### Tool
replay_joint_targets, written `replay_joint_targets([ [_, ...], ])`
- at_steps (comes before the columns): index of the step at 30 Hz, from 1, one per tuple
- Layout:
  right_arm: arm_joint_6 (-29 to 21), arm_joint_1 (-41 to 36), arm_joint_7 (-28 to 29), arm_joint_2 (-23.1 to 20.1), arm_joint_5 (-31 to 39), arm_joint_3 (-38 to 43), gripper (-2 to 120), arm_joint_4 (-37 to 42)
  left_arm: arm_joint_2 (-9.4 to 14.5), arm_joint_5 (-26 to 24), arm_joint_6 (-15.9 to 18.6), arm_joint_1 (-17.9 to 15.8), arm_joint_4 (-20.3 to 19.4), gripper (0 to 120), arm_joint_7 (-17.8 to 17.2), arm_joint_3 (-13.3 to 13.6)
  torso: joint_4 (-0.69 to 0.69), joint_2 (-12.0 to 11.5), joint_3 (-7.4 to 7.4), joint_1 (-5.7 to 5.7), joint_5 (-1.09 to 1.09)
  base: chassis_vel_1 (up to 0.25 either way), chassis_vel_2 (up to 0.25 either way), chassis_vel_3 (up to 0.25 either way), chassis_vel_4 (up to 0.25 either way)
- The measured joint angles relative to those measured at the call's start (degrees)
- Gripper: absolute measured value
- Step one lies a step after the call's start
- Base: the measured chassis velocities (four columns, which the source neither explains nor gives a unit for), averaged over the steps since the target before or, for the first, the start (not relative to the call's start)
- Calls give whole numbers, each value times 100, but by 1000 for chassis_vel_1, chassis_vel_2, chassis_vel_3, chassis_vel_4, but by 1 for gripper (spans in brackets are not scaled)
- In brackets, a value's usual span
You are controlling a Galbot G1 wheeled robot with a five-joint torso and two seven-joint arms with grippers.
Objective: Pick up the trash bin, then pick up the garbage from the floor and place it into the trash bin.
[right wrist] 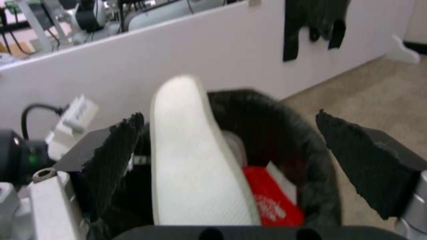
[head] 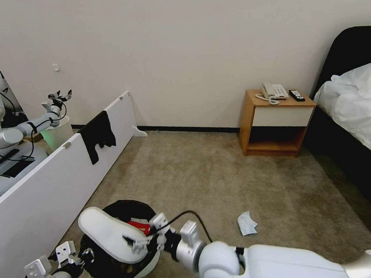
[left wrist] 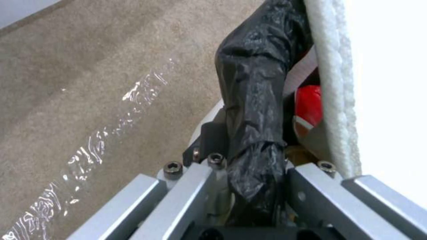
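One white slipper lies tilted across the top of the trash bin, with its rounded end sticking out past the rim. It is flat and pale, and the left wrist view shows its bumpy woven edge. The bin is round and white, with a crinkly black bag folded over its rim. Inside the bin sits a red packet with a bit of white on it.

The left gripper is closed on the bin's rim, pinching the black bag between its fingers. It holds the bin low in front of the robot, near the white wall panel.

The right gripper sits just over the bin beside the slipper. Its two black pads stand wide apart. The slipper is between them, close to one pad, and I cannot tell if it touches.

On the beige carpet floor, a pale-blue mask lies crumpled to the right of the bin, well apart from it. A wooden nightstand stands by the far wall.
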Motion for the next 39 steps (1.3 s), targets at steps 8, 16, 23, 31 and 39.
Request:
replay_joint_targets([
  [8,-3,-82,19,-115,7,260,99,203,12,1,0,3,3,1,0,-13,0,0,0,0,0,0,0,0,0],
  [16,33,-208,-38,-365,32,922,99,622,-20,13,0,26,-6,1,0,-17,1,0,0,0,0,0,0,0,0],
  [23,239,-489,-229,-712,43,1877,99,826,-10,3,0,72,-58,1,0,-80,0,0,0,0,0,0,0,0,0],
  [31,611,-1038,-495,-955,37,3496,99,703,-28,-53,0,192,-231,1,0,-202,-2,0,0,0,1,0,0,0,0],
  [39,1125,-1443,-624,-1035,-20,4422,99,464,-141,-57,0,378,-427,1,18,-366,4,0,0,0,0,0,0,0,0],
])
